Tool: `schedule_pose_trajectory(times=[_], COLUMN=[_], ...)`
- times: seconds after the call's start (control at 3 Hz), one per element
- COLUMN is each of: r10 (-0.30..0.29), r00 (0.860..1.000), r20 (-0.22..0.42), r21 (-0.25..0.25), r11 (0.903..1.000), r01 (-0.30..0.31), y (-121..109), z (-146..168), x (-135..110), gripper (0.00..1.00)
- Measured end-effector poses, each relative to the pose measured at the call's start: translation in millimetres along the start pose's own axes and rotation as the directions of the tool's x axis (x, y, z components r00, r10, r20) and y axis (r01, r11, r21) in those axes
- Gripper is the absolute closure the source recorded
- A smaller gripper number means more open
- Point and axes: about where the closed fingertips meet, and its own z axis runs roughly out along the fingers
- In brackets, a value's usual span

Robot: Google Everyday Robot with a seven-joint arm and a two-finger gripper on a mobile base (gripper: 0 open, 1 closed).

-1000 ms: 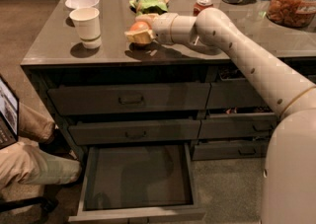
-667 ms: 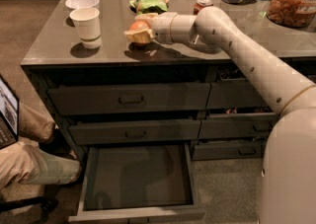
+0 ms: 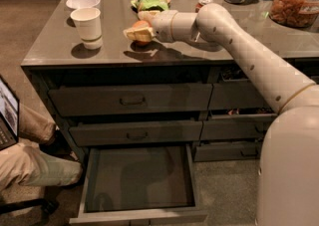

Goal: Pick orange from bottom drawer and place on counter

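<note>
The orange (image 3: 141, 24) sits between the pale fingers of my gripper (image 3: 136, 34), on the counter (image 3: 114, 55) near its front middle. The gripper is open around the orange; only the top and a sliver of the underside of the fruit show. The orange rests on the countertop. My arm reaches in from the right across the counter. The bottom drawer (image 3: 140, 215) stands pulled open below, its dark inside bare. The two drawers above it are shut.
A white paper cup (image 3: 87, 27) and a white bowl (image 3: 82, 1) stand left of the gripper. A green snack bag (image 3: 152, 3), a red can (image 3: 204, 2) and a jar (image 3: 294, 3) stand behind. A seated person's leg (image 3: 35, 168) and laptop (image 3: 7, 115) are at left.
The gripper has opened around the orange and shifted only slightly to the left over the counter. Nothing else has moved.
</note>
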Motion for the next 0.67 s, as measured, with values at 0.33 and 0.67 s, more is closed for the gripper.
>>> schedule_pose_trajectory(times=[0.33, 0.67], r10=[0.006, 0.006], r00=[1.0, 1.0], r20=[-0.005, -0.005], r21=[-0.011, -0.011], r11=[0.9999, 0.9999], r01=[-0.006, -0.006], y=[-0.1, -0.1], z=[3.4, 3.4], x=[-1.0, -1.0], gripper=[0.0, 0.0])
